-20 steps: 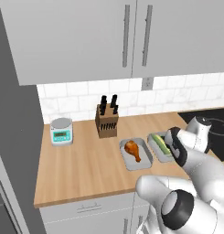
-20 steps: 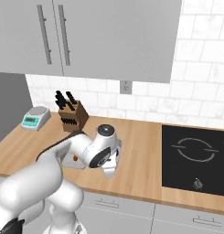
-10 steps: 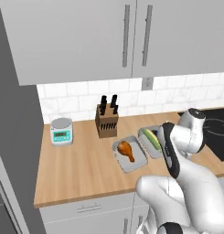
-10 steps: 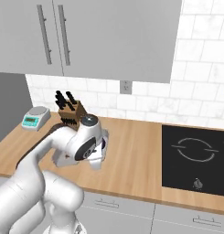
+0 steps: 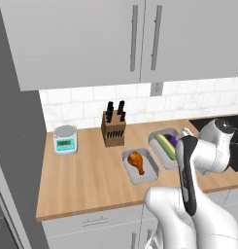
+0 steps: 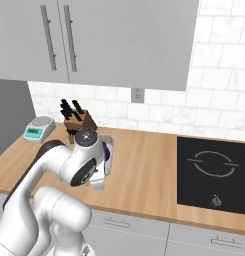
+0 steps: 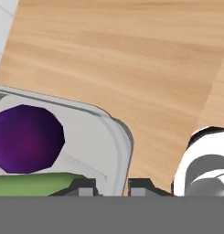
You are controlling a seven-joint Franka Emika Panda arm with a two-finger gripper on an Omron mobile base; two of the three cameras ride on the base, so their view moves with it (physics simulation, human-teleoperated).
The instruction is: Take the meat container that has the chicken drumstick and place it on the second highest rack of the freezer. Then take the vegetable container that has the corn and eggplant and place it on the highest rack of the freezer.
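My gripper [image 7: 113, 186] is shut on the rim of the vegetable container [image 7: 115, 137], with one tip inside the wall and one outside. In that tray lie the dark purple eggplant [image 7: 26, 138] and the green-husked corn [image 7: 40, 185]. From the left base view, the vegetable container [image 5: 164, 143] sits at the back right of the counter, partly behind my hand. The meat container [image 5: 140, 168] with the chicken drumstick [image 5: 136, 160] rests just left of it. The freezer [image 5: 13, 146] shows its dark grey side at the far left; its racks are out of view.
A knife block [image 5: 114, 129] and a small kitchen scale [image 5: 65, 140] stand by the tiled wall. A black cooktop [image 6: 214, 170] fills the counter's right end. Upper cabinets [image 5: 140, 39] hang overhead. My own forearm rises in front of the trays.
My hand has swung a little left and toward the wall with the vegetable container in its grip, and the forearm has reared up. The meat container has shifted slightly.
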